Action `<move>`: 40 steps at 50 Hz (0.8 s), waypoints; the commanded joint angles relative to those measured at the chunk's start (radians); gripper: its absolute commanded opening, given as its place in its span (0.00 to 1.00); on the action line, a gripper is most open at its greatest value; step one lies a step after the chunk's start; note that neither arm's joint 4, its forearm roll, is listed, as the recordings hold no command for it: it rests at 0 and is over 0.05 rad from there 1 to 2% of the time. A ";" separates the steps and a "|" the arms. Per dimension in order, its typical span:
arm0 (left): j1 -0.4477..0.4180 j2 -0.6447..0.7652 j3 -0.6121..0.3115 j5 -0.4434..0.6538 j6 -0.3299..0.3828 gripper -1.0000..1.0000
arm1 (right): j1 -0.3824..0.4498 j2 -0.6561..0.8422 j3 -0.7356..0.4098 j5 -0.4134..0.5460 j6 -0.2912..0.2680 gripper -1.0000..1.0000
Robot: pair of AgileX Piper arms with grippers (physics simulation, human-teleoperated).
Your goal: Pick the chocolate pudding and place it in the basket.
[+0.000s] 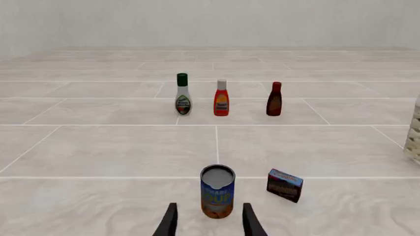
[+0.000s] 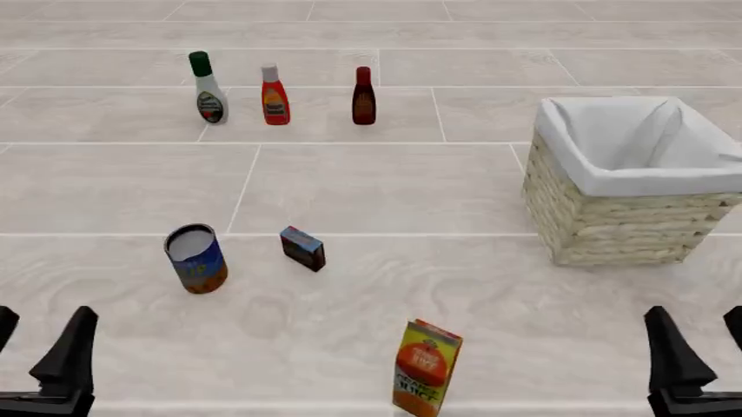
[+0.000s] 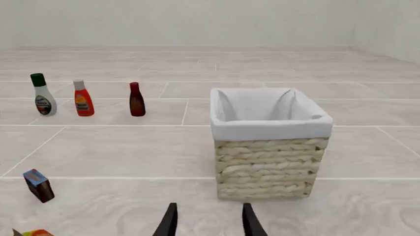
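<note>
In the front view, both arms were cut off by the lower edge: of the left gripper [image 2: 41, 347] one finger showed whole and the other only as a sliver at the frame's left edge, and the right gripper [image 2: 701, 347] was clipped the same way at the right edge. The orange juice carton [image 2: 426, 368] lost its base to the bottom edge. In the left wrist view, the basket [image 1: 413, 132] was a mere strip at the frame's edge. In the right wrist view, the juice carton was only a corner. The labels on the three bottles [image 2: 276, 97] were too small to read.
</note>
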State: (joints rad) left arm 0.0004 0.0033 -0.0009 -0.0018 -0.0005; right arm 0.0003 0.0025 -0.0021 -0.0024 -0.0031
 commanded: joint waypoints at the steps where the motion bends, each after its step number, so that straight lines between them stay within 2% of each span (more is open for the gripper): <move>1: -0.001 0.002 0.000 0.000 0.001 1.00 | 0.003 0.012 -0.002 -0.005 0.007 1.00; 24: -0.001 0.001 0.001 0.001 0.002 1.00 | 0.023 0.059 -0.003 -0.040 0.005 1.00; 38: -0.001 -0.002 0.001 -0.003 0.008 1.00 | 0.104 0.320 -0.140 -0.176 -0.056 1.00; 40: -0.001 -0.001 0.001 -0.001 0.005 1.00 | 0.126 0.365 -0.156 -0.200 -0.050 1.00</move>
State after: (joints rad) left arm -0.0006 0.0026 -0.0001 -0.0013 0.0045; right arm 0.0720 0.2212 -0.0849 -0.1285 -0.0280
